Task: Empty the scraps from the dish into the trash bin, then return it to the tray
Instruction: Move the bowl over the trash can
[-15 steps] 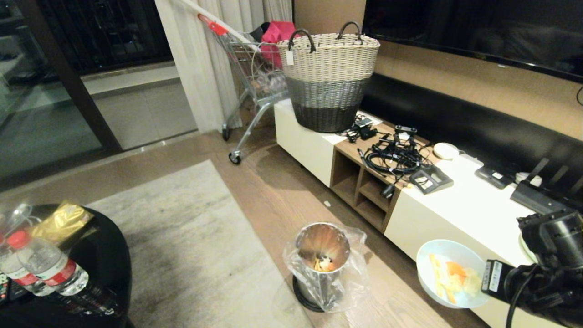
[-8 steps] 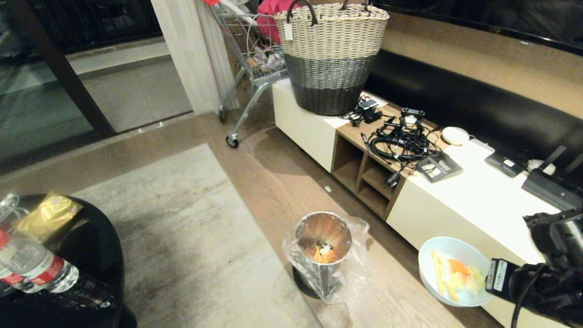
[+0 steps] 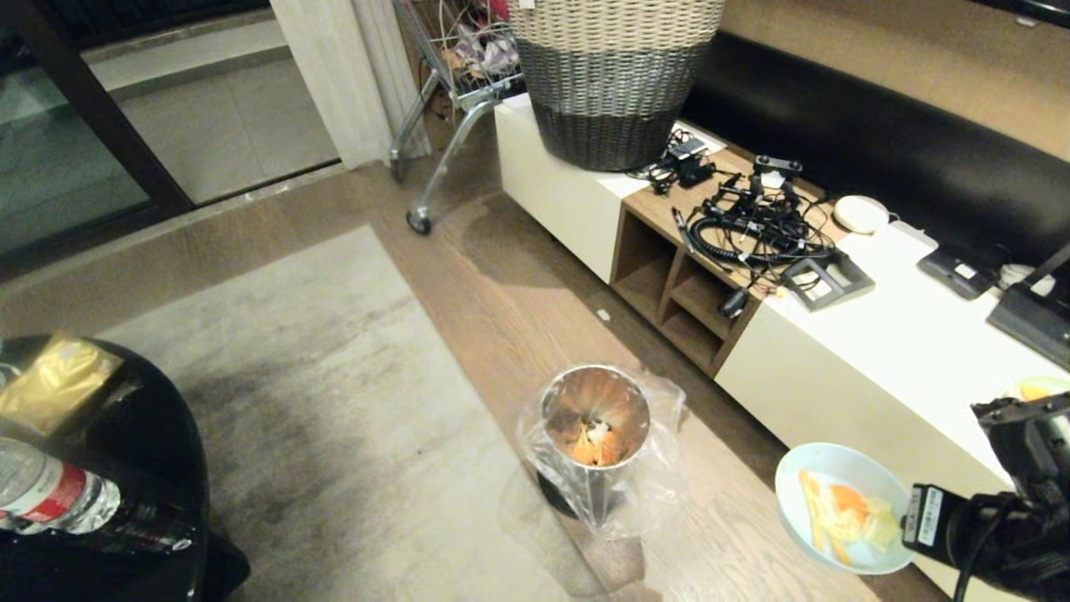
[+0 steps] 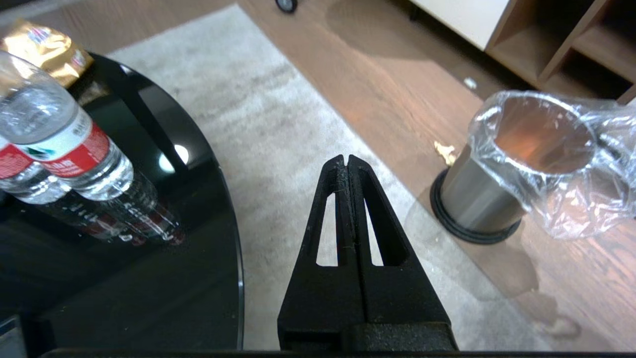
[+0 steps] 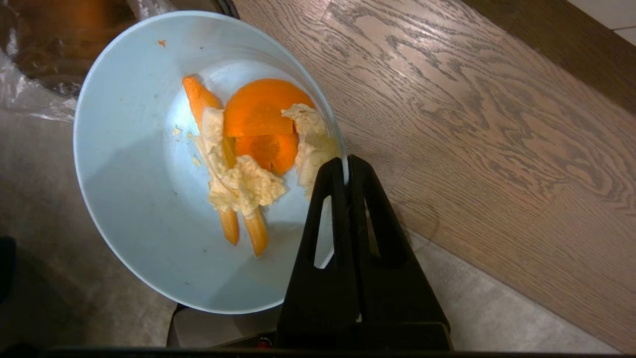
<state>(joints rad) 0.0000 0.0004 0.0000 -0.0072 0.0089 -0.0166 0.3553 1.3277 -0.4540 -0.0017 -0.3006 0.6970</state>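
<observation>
My right gripper (image 5: 346, 160) is shut on the rim of the dish (image 5: 134, 199), a pale-blue bowl held tilted above the wood floor. Orange and whitish scraps (image 5: 253, 144) lie in it. In the head view the dish (image 3: 815, 481) hangs at the lower right, to the right of the trash bin (image 3: 595, 435), a shiny metal cylinder lined with a clear bag, with scraps (image 3: 595, 447) at its bottom. The left gripper (image 4: 346, 160) is shut and empty over the rug, left of the trash bin (image 4: 526, 164). The tray is out of view.
A black round table (image 3: 125, 502) with a water bottle (image 3: 50, 497) and a gold packet (image 3: 54, 380) stands at the lower left. A low white cabinet (image 3: 878, 351) with tangled cables (image 3: 752, 230) and a wicker basket (image 3: 619, 84) runs along the right. A grey rug (image 3: 318, 401) covers the floor.
The head view has tilted downward, so the whole scene has slid up the picture. The dish stays in my right gripper at the lower right, beside the bin.
</observation>
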